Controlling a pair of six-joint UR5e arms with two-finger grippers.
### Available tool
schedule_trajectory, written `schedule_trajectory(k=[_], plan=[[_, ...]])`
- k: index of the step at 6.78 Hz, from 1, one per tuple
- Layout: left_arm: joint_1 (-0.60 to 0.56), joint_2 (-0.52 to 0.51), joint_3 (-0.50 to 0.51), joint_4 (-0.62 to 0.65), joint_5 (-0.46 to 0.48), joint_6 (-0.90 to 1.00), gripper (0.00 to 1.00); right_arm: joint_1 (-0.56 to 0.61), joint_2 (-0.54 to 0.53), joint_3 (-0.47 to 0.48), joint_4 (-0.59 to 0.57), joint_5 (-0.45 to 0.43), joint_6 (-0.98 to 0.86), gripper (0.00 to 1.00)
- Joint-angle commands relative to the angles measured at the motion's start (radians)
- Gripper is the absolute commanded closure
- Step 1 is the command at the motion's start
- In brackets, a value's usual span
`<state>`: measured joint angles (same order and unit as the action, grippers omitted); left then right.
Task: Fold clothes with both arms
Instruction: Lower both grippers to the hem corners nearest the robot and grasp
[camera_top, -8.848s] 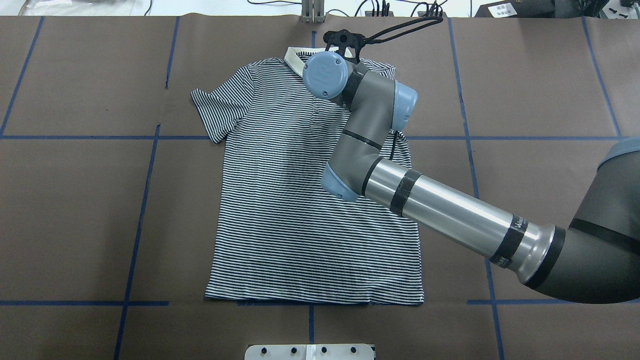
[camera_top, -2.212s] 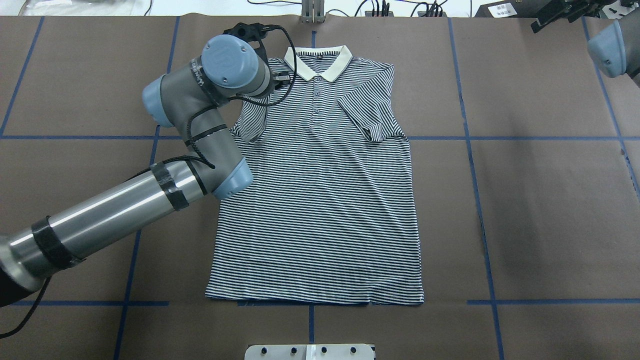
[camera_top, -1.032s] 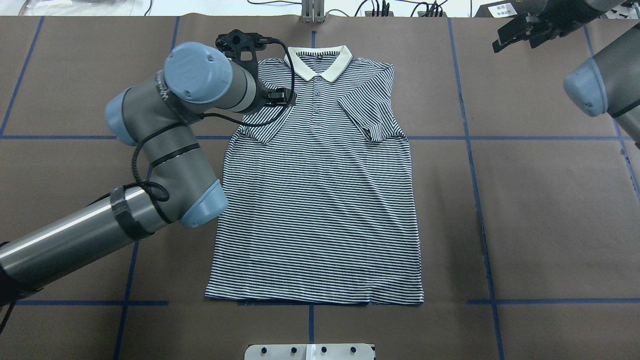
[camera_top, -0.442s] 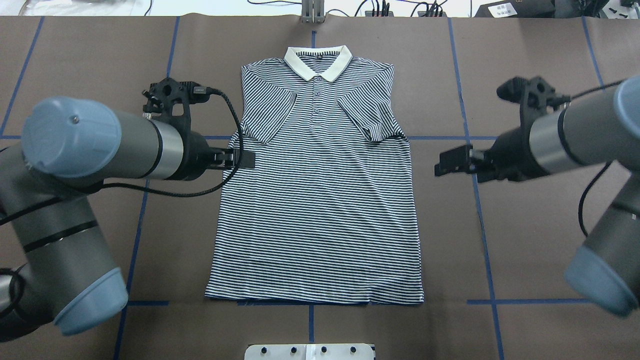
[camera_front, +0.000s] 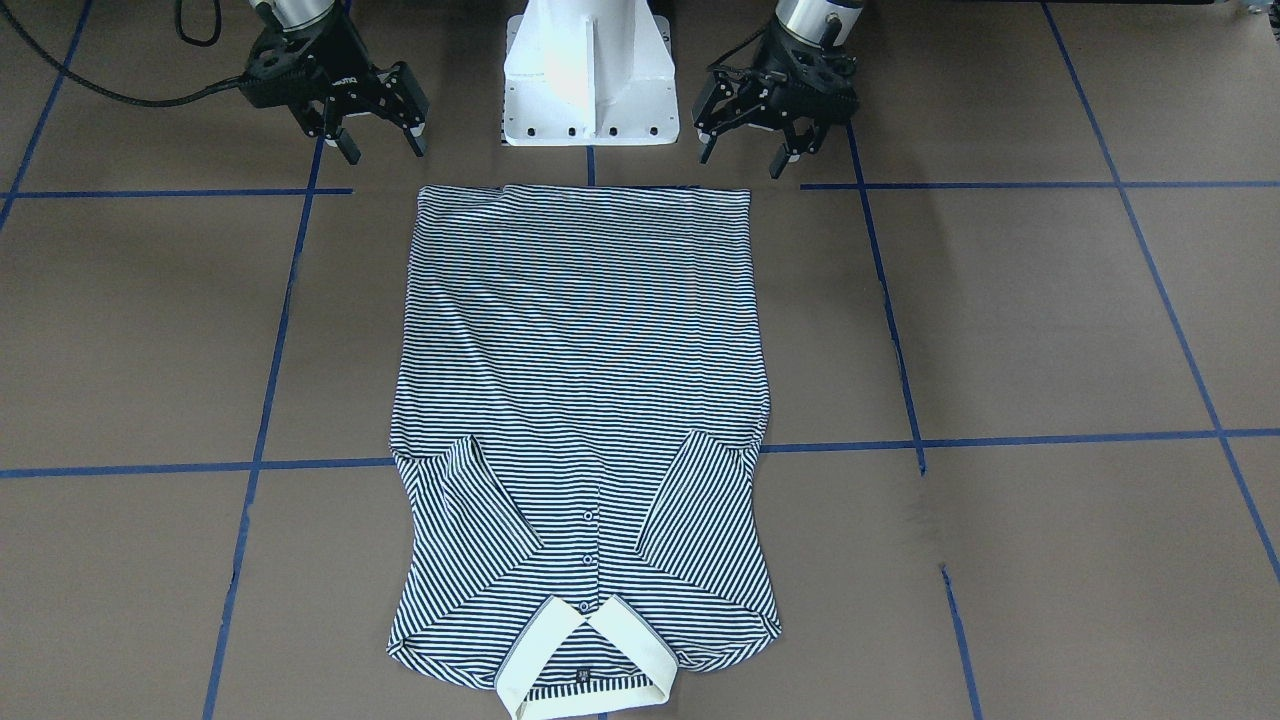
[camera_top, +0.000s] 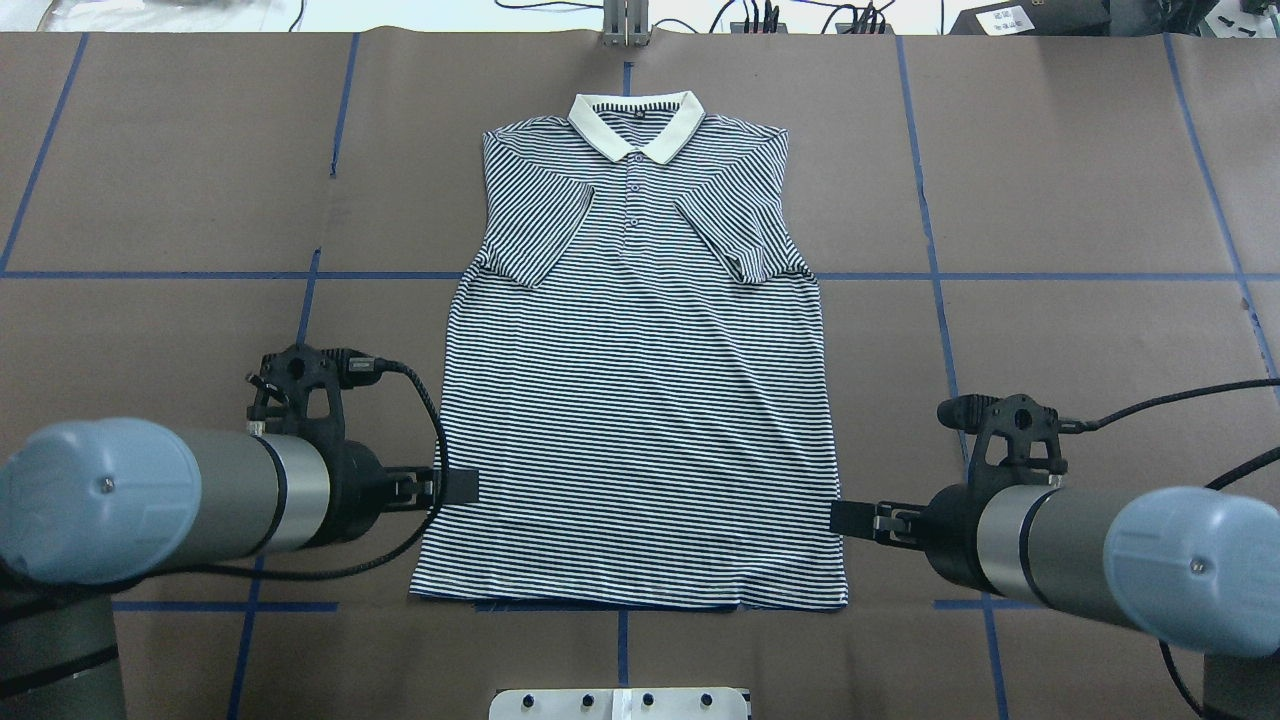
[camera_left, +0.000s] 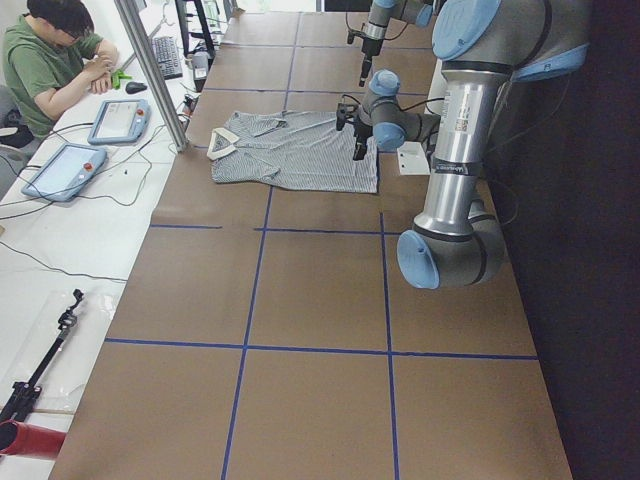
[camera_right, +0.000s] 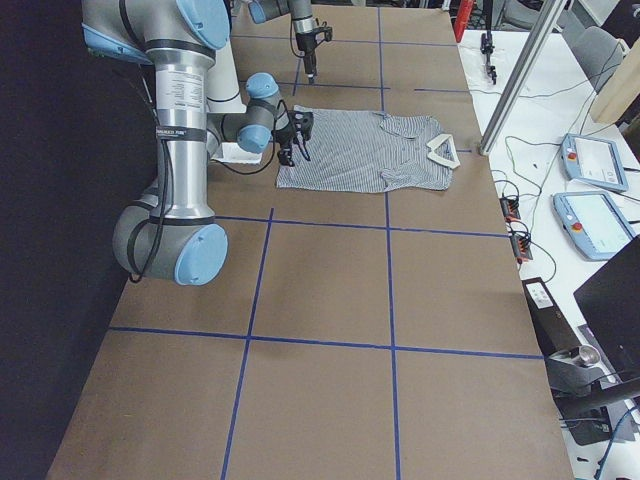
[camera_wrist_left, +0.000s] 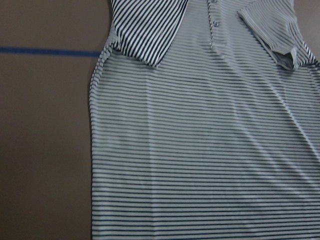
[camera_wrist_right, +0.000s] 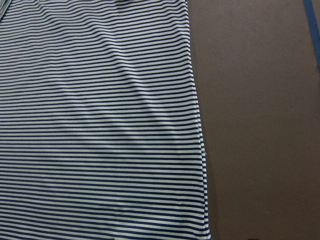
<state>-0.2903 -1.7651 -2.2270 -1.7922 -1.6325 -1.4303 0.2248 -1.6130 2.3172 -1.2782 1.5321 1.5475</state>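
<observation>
- Already, both sleeves (camera_top: 535, 235) are lying folded inward on the polo shirt (camera_top: 630, 400), flat on the bench (camera_top: 1050, 200).
- Left tool (camera_front: 745, 148) and right tool (camera_front: 385, 140) are hovering beside the hem (camera_top: 630, 598) corners, fingers apart, gripping nothing.
- Body folds are seemingly waiting.

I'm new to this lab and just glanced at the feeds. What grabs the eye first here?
A navy-and-white striped polo shirt lies flat on the brown table, its cream collar away from the robot and both sleeves folded in over the chest. The left gripper and the right gripper hang open, one at each side of the shirt near its hem.
</observation>
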Motion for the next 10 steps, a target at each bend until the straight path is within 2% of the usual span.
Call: schedule_trajectory(k=[1,3,6,7,10], plan=[[0.161,0.062,0.010,0.002,0.106,-0.158,0.23,-0.067,-0.018,-0.002,0.000,-0.067,0.034,0.08],[0.168,0.053,0.108,0.001,0.111,-0.160,0.30,-0.071,-0.016,-0.004,0.002,-0.087,0.036,0.07],[0.168,0.053,0.132,0.000,0.111,-0.159,0.38,-0.071,-0.016,-0.005,0.002,-0.090,0.036,0.06],[0.168,0.052,0.136,0.000,0.111,-0.159,0.45,-0.071,-0.016,-0.005,0.002,-0.095,0.036,0.06],[0.148,0.047,0.150,-0.001,0.112,-0.153,0.47,-0.071,-0.015,-0.010,0.003,-0.107,0.036,0.05]])
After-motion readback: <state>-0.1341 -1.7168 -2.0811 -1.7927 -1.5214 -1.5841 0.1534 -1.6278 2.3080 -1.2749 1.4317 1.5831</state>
